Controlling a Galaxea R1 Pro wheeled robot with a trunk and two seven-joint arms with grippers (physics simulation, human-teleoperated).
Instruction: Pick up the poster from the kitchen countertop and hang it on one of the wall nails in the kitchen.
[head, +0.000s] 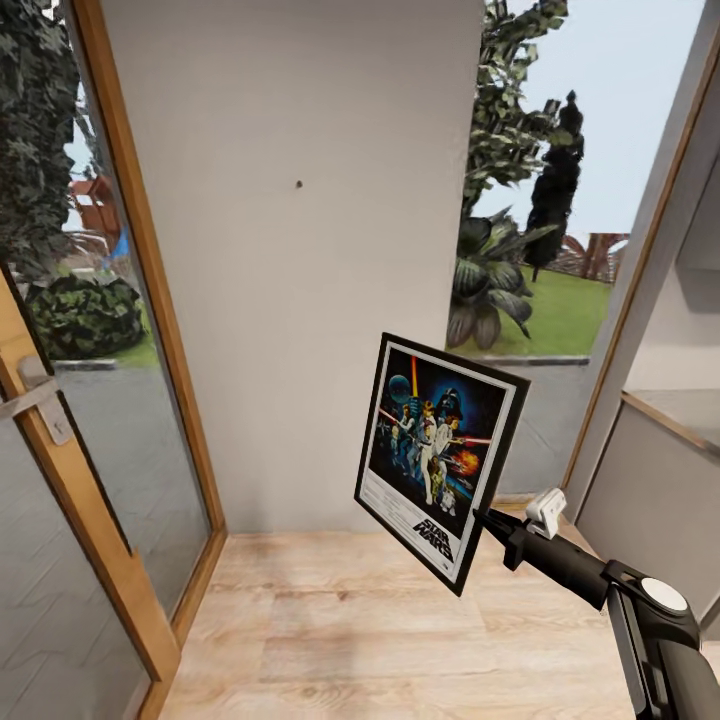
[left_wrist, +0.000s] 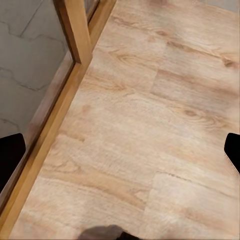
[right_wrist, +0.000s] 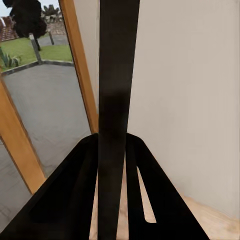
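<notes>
While the right end effector (head: 492, 522) pinches the poster (head: 436, 457) by its lower right edge, the print hangs in the air, tilted, in front of a pale grey wall (head: 290, 300) and above the light wood floor (head: 380, 630). A wall nail (head: 299, 185) (a tiny dark speck) sits on that wall, well above the poster and apart from it. In the right wrist view the poster's black edge (right_wrist: 117, 100) runs between the dark fingers (right_wrist: 75, 200). The left end effector (left_wrist: 125, 150) is spread wide over the floor, beside a wooden door frame (left_wrist: 75, 30).
</notes>
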